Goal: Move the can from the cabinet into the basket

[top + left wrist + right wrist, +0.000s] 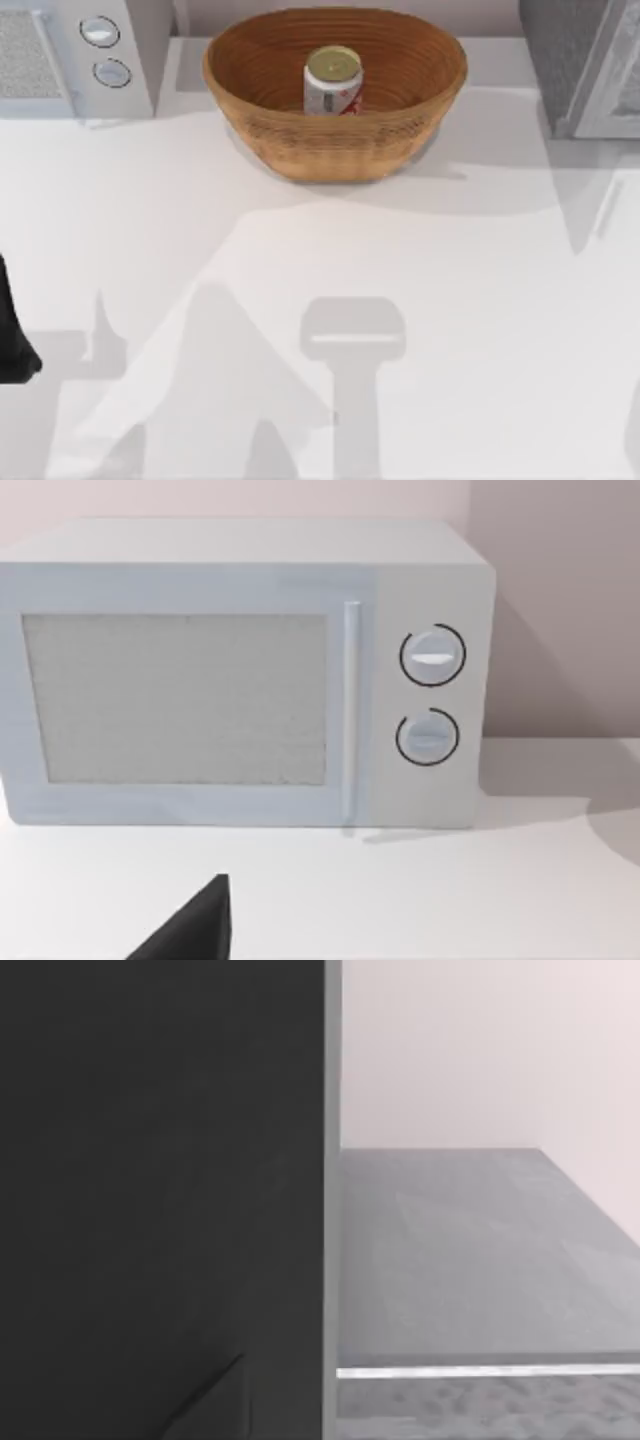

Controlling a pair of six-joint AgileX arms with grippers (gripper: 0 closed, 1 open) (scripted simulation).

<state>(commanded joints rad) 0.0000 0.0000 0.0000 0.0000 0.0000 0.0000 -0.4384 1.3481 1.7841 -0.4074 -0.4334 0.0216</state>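
The can, white with red markings and a dull gold top, stands upright inside the brown wicker basket at the back middle of the table. The dark grey speckled cabinet stands at the back right, its pale-framed door swung outward. My left arm sits at the table's left edge, far from the basket. A dark tip of my left gripper shows in the left wrist view. In the right wrist view a dark tip of my right gripper sits close before the cabinet's dark wall and pale edge.
A white microwave with two round knobs stands at the back left, facing the left wrist camera. Arm shadows lie across the white tabletop in front of the basket.
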